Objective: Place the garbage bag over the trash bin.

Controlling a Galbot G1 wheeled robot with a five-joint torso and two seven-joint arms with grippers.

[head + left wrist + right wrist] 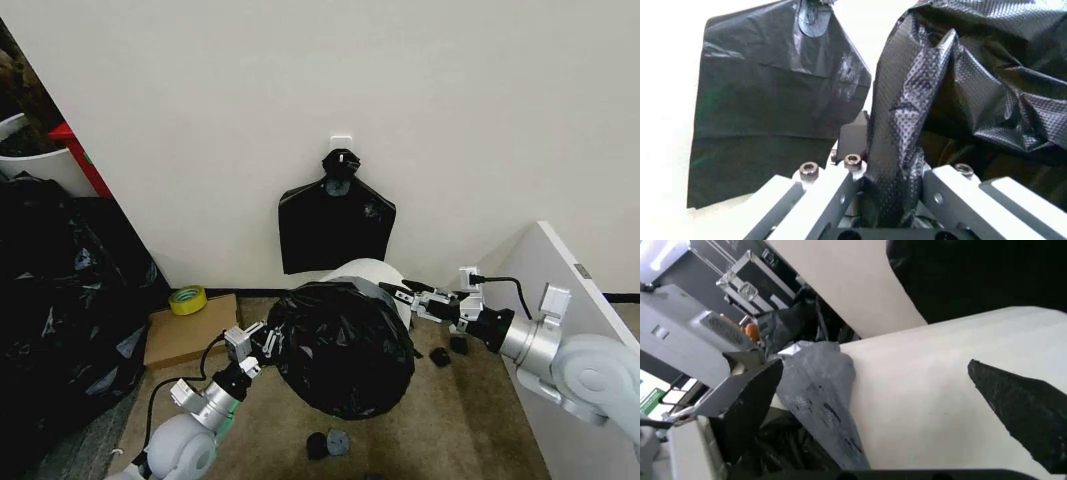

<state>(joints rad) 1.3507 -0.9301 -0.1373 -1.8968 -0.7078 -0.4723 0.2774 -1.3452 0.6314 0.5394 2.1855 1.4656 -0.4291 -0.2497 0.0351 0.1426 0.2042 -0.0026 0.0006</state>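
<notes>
Fingers [840,200] of the L gripper [262,340] are clamping a twisted fold of the garbage bag [343,345]; in the L wrist view we are seeing that fold running up between the two metal jaw blocks. R gripper [405,296] fingers are wide open around bag film: in the R wrist view a grey strip of plastic is sitting between the dark pads, against the white wall of the trash bin [375,272].

We are seeing the bag draped over most of the bin on the carpet, w/ a white curve of bin showing at the back, near the wall. L gripper is at the bag's left side, R gripper at its upper right edge.

Flat black bundle [335,225] is hanging on the wall just behind. Yellow tape roll [187,299] is sitting on a cardboard box [185,335], well to the left.
</notes>
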